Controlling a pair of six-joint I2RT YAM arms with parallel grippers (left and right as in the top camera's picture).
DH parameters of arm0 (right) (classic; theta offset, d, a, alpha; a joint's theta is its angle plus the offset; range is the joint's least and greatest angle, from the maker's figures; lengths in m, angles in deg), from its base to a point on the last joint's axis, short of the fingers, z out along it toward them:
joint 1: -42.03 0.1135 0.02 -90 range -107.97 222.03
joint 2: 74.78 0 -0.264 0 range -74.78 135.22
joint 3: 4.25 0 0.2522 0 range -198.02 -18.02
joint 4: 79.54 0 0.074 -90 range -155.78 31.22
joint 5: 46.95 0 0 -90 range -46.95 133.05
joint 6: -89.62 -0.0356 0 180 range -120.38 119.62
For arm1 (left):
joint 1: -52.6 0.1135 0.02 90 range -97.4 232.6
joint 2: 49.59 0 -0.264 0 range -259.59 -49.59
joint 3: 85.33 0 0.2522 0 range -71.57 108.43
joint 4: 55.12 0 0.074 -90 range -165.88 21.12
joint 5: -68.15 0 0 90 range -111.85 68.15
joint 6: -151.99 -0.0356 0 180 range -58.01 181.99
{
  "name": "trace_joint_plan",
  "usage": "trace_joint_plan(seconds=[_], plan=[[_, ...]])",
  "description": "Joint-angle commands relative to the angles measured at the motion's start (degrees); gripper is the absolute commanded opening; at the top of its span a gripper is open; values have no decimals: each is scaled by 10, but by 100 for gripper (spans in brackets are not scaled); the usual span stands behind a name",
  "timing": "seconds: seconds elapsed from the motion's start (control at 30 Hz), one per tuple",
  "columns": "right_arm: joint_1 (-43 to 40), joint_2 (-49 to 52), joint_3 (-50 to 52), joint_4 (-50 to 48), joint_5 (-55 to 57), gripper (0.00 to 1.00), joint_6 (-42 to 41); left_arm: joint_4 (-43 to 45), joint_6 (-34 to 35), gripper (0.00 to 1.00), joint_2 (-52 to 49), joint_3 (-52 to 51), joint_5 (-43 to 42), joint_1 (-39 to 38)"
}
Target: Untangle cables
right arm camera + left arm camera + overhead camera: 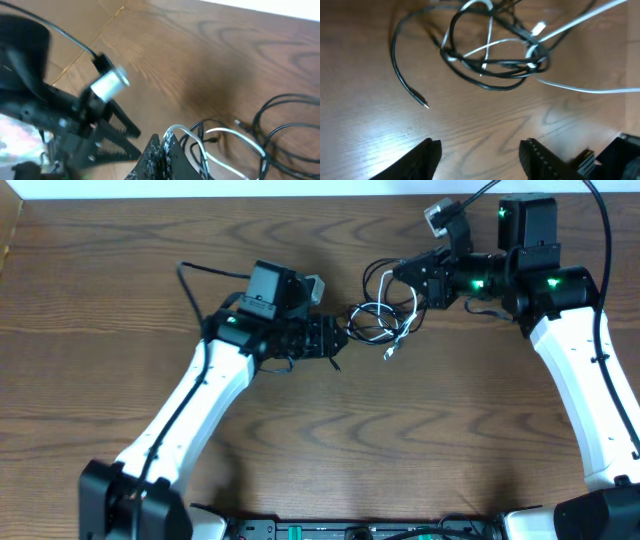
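Observation:
The black cable point(362, 313) and the white cable point(409, 306) lie knotted together in a small heap at the table's middle back. My right gripper point(399, 275) is shut on a loop of the white cable and lifts it; the right wrist view shows the white cable point(235, 135) leaving the closed jaws point(162, 141) beside black loops point(280, 105). My left gripper point(338, 340) is open and empty just left of the heap. In the left wrist view its jaws point(480, 147) stand apart below the black coil point(485, 80), the white cable point(580, 90) and a free black end point(422, 102).
The wooden table point(300, 440) spreads out in front of the heap. A thick black arm wire point(190, 275) loops behind my left arm. The table's left edge point(8, 250) and the back wall point(200, 188) border the scene. My left gripper shows in the right wrist view point(112, 127).

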Motion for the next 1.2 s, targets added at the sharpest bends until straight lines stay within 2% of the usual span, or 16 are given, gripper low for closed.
trace_joint_plan(seconds=[0.0,0.1,0.17,0.27,0.47,0.53,0.8,0.93,1.17], plan=[[1,-3,-5,-14,8,1,-20,15,78,59,-49,3,0,-10],[1,-3,-5,-13,14,1,-20,84,142,59,-98,3,-83,-11],[1,-3,-5,-12,14,1,-20,133,237,59,-123,3,-89,-11],[1,-3,-5,-6,17,1,-20,204,343,59,-140,3,-123,-11],[2,-3,-5,-3,16,1,-20,223,541,59,-140,3,-120,-19],[2,-3,-5,-3,16,1,-20,223,563,59,-140,3,-110,-30],[2,-3,-5,9,16,1,-22,212,562,56,-141,3,65,-47],[2,-3,-5,9,16,1,-22,213,561,45,-141,3,80,-47],[2,-3,-5,9,16,1,-22,215,598,44,-141,3,77,-76]])
